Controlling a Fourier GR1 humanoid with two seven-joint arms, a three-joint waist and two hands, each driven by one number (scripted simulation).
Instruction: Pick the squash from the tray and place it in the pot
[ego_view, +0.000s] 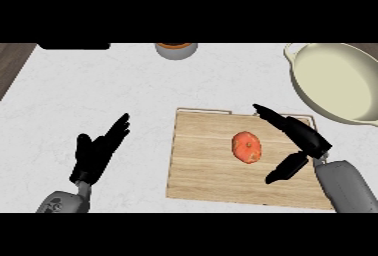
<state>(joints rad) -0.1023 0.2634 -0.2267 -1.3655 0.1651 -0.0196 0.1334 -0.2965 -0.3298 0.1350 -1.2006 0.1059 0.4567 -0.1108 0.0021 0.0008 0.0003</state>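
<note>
Grey forearms come in from the lower edge, the right forearm (343, 185) over the tray's near right corner and the left forearm (63, 202) low at the left. Beneath them spreads the white speckled counter (96, 80). Beyond the right hand (306, 137), further right, sits the cream pot (332, 75), partly cut off by the view's edge, with no lid on it. Under that hand lies the wooden tray (203, 170); the hand hangs over its right part with fingers straight and thumb spread wide, holding nothing. The left hand (94, 152) rests off the tray's left side, fingers up and relaxed, also holding nothing. The orange squash (246, 147) lies on the tray just left of the right hand's thumb, apart from it, with nothing between them. Far beyond the hands, a small grey bowl (176, 50) with something orange inside stands at the counter's far edge, left of the pot.
</note>
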